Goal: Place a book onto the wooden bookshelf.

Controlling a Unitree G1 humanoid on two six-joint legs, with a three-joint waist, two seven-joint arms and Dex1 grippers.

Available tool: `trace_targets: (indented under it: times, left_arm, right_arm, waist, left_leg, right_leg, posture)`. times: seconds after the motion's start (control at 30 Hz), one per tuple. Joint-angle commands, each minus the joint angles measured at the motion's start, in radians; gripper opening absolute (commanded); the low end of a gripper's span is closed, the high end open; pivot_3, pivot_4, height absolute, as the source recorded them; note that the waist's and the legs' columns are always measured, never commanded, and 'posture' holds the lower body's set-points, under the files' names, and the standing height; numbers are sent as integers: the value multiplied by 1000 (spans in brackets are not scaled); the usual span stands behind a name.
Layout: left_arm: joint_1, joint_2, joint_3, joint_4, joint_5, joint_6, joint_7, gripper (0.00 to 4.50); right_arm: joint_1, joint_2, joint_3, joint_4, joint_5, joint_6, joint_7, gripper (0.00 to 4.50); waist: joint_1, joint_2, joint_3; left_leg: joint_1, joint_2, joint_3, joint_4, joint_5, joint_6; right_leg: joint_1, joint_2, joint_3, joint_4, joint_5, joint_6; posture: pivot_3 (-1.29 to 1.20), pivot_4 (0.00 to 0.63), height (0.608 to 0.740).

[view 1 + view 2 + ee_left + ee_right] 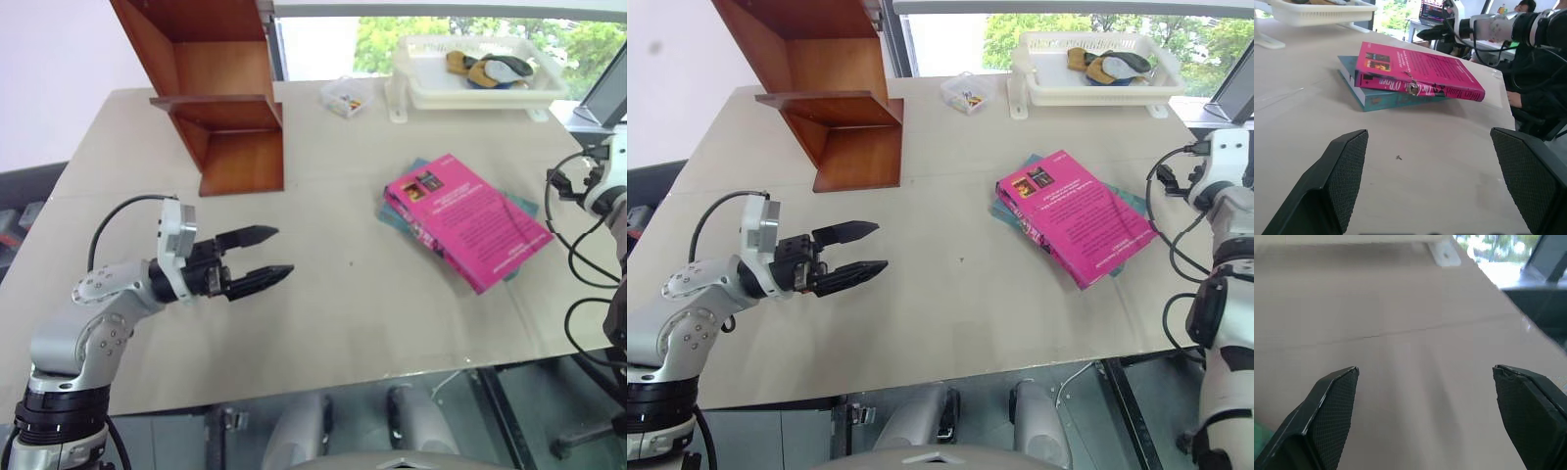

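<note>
The pink book lies flat on a thinner teal book at the right of the table, its spine facing my left wrist view. The wooden bookshelf stands at the back left, with a horizontal shelf board between slanted side panels. My left gripper hovers over the front left of the table, pointing right toward the books, open and empty. Beyond the book's right side, near the table's right edge, my right gripper is open with only bare tabletop between its fingers.
A white plastic tray holding a few small items sits at the back right. A small clear box rests beside it. The beige table spreads between my left gripper and the books. A seated person is beyond the right edge.
</note>
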Motion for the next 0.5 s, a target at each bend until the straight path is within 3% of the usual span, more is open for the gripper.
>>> trace_targets:
  times: [0.03,0.3,0.5]
  left_arm:
    - [6,6,23,-40,-4,-18,9,4378]
    - [9,2,13,-15,27,-57,21,4378]
    - [-5,8,-9,26,89,-86,25,4378]
  right_arm:
    - [-31,-2,-62,-2,73,92,70,4500]
    - [-32,30,-88,-18,142,301,284,4500]
    - [-33,48,-90,-20,167,424,308,4500]
  waist:
    - [0,0,0]
    - [-5,0,0]
    - [-8,0,0]
  left_leg:
    - [0,0,0,0,0,1]
    - [0,0,0,0,-1,1]
    - [0,0,0,0,-1,1]
  right_leg:
    - [0,0,0,0,0,0]
    - [0,1,0,0,0,1]
    - [0,1,0,0,0,1]
  posture:
    - [0,150,740]
    - [0,150,740]
    - [0,150,740]
